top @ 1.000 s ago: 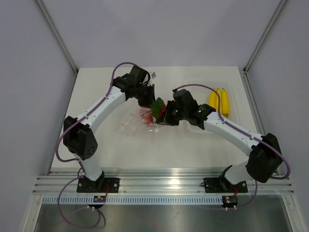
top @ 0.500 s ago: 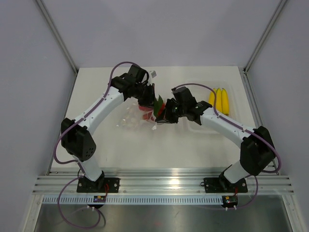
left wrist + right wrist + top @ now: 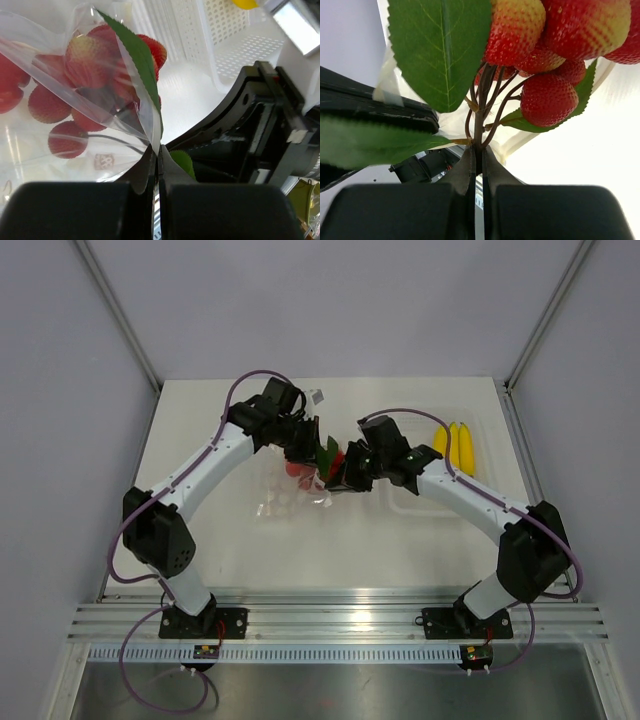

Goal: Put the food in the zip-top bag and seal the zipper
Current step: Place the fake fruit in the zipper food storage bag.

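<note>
My left gripper (image 3: 305, 452) (image 3: 159, 152) is shut on the upper edge of the clear dotted zip-top bag (image 3: 285, 495) (image 3: 75, 65) and holds its mouth lifted. My right gripper (image 3: 338, 472) (image 3: 479, 150) is shut on the brown stem of the strawberry cluster (image 3: 300, 470) (image 3: 545, 45). The red fruits and green leaves (image 3: 440, 50) sit at the bag's mouth, and several fruits show through the plastic in the left wrist view (image 3: 100, 55). The yellow bananas (image 3: 455, 448) lie in the clear tray at the right. The zipper strip itself I cannot make out.
A clear rigid tray (image 3: 425, 502) (image 3: 240, 45) stands right of the grippers, under the right arm. The two grippers are almost touching over the middle of the white table (image 3: 200, 540). Walls close the back and sides.
My right gripper has carried the strawberry cluster a little back at the bag's mouth. My left gripper has lifted the bag edge slightly, and the bag has shifted with it.
</note>
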You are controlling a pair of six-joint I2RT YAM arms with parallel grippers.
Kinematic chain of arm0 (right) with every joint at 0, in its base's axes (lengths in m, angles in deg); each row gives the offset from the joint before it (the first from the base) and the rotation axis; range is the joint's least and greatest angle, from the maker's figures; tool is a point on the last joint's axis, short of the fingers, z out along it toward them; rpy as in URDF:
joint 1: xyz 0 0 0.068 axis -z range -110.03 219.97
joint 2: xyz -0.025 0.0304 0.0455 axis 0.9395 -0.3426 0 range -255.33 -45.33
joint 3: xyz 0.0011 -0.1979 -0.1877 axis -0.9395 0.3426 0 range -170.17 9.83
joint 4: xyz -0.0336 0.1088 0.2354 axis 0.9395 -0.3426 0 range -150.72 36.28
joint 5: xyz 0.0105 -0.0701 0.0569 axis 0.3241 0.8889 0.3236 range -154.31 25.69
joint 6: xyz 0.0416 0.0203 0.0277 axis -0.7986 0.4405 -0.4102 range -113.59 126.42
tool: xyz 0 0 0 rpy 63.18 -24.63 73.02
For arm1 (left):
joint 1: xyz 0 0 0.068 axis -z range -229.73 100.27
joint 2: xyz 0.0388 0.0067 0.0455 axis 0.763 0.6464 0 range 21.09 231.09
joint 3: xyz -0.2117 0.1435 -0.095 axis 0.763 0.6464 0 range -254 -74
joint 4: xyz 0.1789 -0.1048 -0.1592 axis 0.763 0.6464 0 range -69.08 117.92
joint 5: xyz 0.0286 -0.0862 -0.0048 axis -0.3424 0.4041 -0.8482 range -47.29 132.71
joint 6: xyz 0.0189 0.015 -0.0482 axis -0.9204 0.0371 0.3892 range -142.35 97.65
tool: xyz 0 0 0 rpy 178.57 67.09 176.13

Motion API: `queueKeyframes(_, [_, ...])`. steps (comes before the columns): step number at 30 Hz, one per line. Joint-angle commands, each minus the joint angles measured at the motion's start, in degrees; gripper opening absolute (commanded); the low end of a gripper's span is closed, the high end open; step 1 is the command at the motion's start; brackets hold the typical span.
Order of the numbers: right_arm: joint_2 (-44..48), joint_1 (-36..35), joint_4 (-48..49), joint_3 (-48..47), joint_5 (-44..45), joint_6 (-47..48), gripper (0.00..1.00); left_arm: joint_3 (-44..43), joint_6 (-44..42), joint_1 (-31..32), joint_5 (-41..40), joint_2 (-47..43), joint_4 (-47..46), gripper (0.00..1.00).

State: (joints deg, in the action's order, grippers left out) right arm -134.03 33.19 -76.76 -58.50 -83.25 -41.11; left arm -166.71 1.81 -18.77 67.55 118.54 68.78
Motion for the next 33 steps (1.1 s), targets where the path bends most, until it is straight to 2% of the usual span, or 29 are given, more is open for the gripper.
queueKeyframes(1, [3.89, 1.62, 0.9, -2.06, 1.01, 1.21, 0.0, 1.3, -1.49, -0.46, 3.02, -3.14, -1.45, 0.0])
queueKeyframes(18, [1.52, 2.67, 1.87, -2.94, -0.13, 0.86, 0.0, 3.58, -4.3, -0.55, 4.78, -3.49, -1.98, 0.0])
queueKeyframes(28, [-3.66, 2.67, 0.72, -6.72, -2.15, 2.96, 0.0, 4.2, -5.88, -0.55, 5.74, -4.02, -1.8, 0.0])
queueKeyframes(33, [-5.69, 3.02, -4.01, -11.37, -1.45, 6.66, 0.0, 4.38, -6.94, -0.55, 5.39, -4.2, -1.27, 0.0])
